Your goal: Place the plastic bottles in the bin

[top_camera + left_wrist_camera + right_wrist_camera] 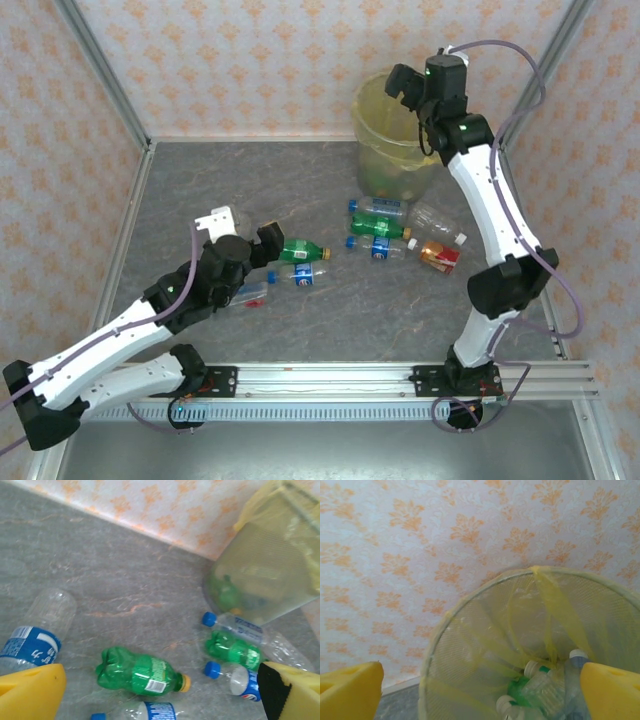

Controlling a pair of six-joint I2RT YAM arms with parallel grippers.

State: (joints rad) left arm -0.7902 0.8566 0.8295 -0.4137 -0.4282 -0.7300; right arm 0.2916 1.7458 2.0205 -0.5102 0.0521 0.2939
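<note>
At the left of the table (180,200), the left claw (245,230) hangs well above the table top with its jaws spread wide and nothing between them. A bottle with a red label (252,295) lies partly under that arm. Just right of the claw lies a green bottle with a yellow cap (300,252), and a clear bottle with a blue label (302,275) lies close beside it on the near side. In the left wrist view the claw (160,672) has its yellow pads (30,692) at the two lower corners, the green bottle (140,672) on the table between them, and another blue-labelled bottle (37,635) to the left. Further right, a cluster lies at the foot of the bin (375,150): a clear bottle with a blue cap (378,208), a second green bottle (378,228), a blue-labelled one (378,247), a clear one (437,222) and one with a red-orange label (440,256). The bin stands at the back right of the table near the wall, with bottles (540,685) already inside its yellow liner. The right claw (420,85) hangs above the bin's mouth, and its wrist view shows the claw (480,680) wide open and empty over the rim (470,610).
</note>
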